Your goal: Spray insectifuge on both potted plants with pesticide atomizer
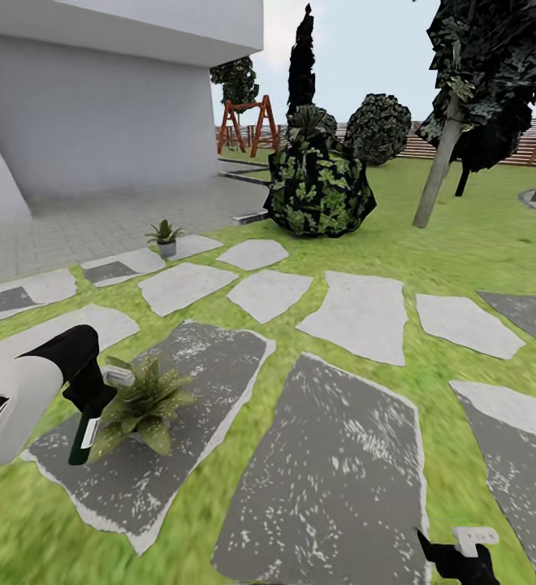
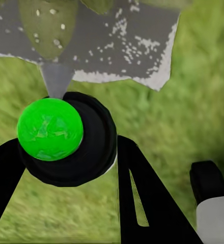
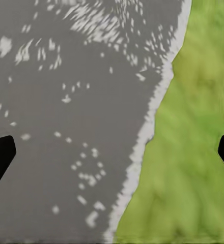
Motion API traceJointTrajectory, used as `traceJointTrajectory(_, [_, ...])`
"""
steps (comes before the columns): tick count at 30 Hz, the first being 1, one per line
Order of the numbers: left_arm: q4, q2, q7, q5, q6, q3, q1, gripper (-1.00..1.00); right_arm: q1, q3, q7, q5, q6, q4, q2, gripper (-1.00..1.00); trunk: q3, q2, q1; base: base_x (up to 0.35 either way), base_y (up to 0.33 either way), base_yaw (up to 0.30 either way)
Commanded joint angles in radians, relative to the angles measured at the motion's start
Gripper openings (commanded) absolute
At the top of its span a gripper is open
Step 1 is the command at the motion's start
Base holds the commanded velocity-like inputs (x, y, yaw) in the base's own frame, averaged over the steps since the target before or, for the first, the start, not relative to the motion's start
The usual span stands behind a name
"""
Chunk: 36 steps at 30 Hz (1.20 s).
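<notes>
Rough speckled stepping stones (image 1: 333, 479) (matt grey), glossy green pesticide atomizer (image 2: 50, 129)

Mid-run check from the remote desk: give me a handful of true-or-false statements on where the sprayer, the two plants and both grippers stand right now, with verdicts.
1. The left gripper holds the pesticide atomizer. True.
2. The atomizer's nozzle head is right beside the near potted plant. True.
3. The far potted plant stands on bare grass. False: it sits on a pale stepping stone near the paved area.
4. The right gripper grips a second bottle. False: its fingers are spread wide and empty over a grey stone and grass.
5. The near plant sits on a dark speckled stone. True.
6. Both plants share one stone. False: they stand on separate stones, well apart.
</notes>
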State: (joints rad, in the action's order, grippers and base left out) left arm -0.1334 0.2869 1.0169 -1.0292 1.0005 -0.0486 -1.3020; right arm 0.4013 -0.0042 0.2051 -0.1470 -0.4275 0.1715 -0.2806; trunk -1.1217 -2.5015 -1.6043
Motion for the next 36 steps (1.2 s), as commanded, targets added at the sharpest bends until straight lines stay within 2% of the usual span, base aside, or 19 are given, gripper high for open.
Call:
traceJointTrajectory(1, [-0.001,0.000,0.009,-0.003,0.006,-0.005,0.000,-1.00,0.001,0.000,0.009,-0.011,-0.002,-0.001,0.000,1.00,-0.001,0.000,0.001,-0.242,-0.197,0.000])
traceJointTrajectory(10, [-0.002,0.001,0.009,-0.003,0.005,-0.005,0.000,-1.00,0.001,0.000,0.009,-0.011,-0.002,-0.001,0.000,1.00,-0.001,0.000,0.001,-0.244,-0.196,0.020])
traceJointTrajectory(19, [0.000,0.001,0.012,0.005,0.004,-0.004,0.006,-1.00,0.001,0.000,0.009,-0.011,-0.002,-0.001,0.000,1.00,-0.001,0.000,0.001,-0.244,-0.195,0.228])
traceJointTrajectory(21, [-0.001,0.000,0.014,0.009,0.003,-0.004,0.032,-1.00,0.001,0.000,0.008,-0.011,-0.002,-0.001,0.000,1.00,-0.001,0.000,0.001,-0.233,-0.166,0.275])
traceJointTrajectory(25, [-0.027,-0.009,0.015,0.012,-0.023,-0.001,0.118,-1.00,0.001,0.001,0.009,-0.011,-0.002,-0.001,0.001,1.00,-0.001,0.000,0.001,-0.076,-0.048,0.276])
traceJointTrajectory(27, [-0.087,-0.012,0.016,0.013,-0.066,0.001,0.195,-1.00,0.001,0.001,0.009,-0.010,-0.001,-0.001,0.001,1.00,-0.001,0.000,0.001,-0.014,-0.009,0.185])
traceJointTrajectory(31, [-0.208,-0.021,0.020,0.019,-0.102,0.003,0.318,-1.00,0.001,0.006,0.010,-0.009,0.001,-0.001,0.003,1.00,-0.001,0.000,0.001,-0.003,-0.002,0.045])
traceJointTrajectory(33, [-0.259,-0.032,0.020,0.053,-0.177,0.004,0.380,-1.00,0.001,0.045,0.011,0.009,0.002,0.008,0.013,1.00,-0.001,0.000,0.001,-0.001,0.000,0.007])
traceJointTrajectory(35, [-0.278,-0.042,0.014,0.157,-0.324,0.004,0.420,-1.00,0.001,0.120,0.011,0.067,0.009,0.097,0.027,1.00,-0.001,0.000,0.001,0.000,0.000,0.002])
traceJointTrajectory(36, [-0.277,-0.043,0.012,0.197,-0.373,0.004,0.426,-1.00,0.001,0.133,0.013,0.082,0.014,0.142,0.030,1.00,-0.001,0.000,0.001,0.000,0.000,0.000])
